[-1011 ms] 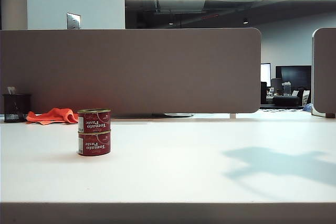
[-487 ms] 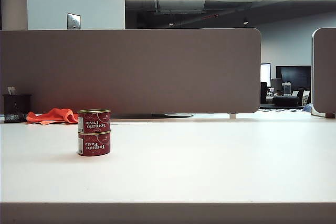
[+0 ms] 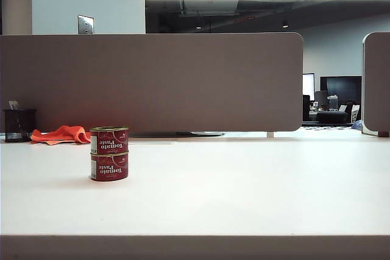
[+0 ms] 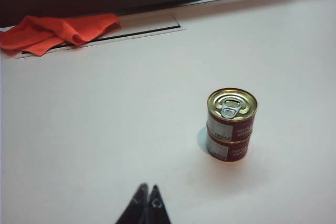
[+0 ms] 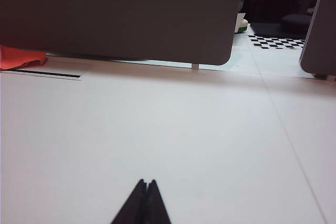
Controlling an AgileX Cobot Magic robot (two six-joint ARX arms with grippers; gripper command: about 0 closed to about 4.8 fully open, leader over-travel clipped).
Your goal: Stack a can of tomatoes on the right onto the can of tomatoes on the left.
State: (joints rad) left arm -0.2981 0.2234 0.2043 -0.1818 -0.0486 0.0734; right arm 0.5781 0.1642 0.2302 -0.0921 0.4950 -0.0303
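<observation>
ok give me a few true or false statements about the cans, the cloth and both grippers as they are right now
1. The upper tomato paste can sits on the lower tomato paste can. True.
2. The two cans stand side by side on the table. False: they form one stack, on the left of the exterior view.
3. The left gripper is shut on the upper can. False: its fingertips are together, empty, well short of the stack.
4. The right gripper is shut and holds nothing. True.
5. The orange cloth lies draped over the stack. False: it lies apart, behind the stack at the divider panel.
6. The upper can's pull tab faces up. True.
</observation>
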